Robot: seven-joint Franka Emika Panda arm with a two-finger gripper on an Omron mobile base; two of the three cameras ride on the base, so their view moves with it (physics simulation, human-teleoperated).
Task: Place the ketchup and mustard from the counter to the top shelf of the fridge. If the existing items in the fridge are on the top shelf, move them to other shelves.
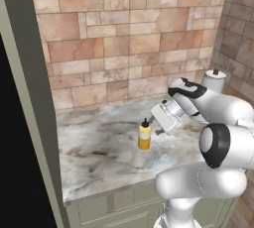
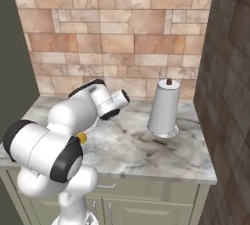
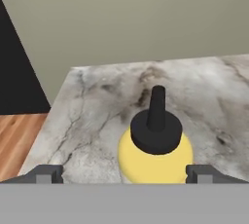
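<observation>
Tan stone tiles (image 1: 124,38) back the marbled desk (image 1: 99,157), which sits over pale grey-green cabinets (image 1: 119,207). At far left stands the black fridge (image 1: 15,147), its side panel bordering the desk. Next comes the mustard (image 1: 144,135), upright near the middle of the desk, its black nozzle pointing up. Just right of it hangs the gripper (image 1: 159,128); in the hand view the fingers (image 3: 44,174) stand wide apart, one on each side of the bottle, not touching it. Farther right, clear of the wall, a white paper towel roll (image 2: 164,107) stands upright on its holder.
</observation>
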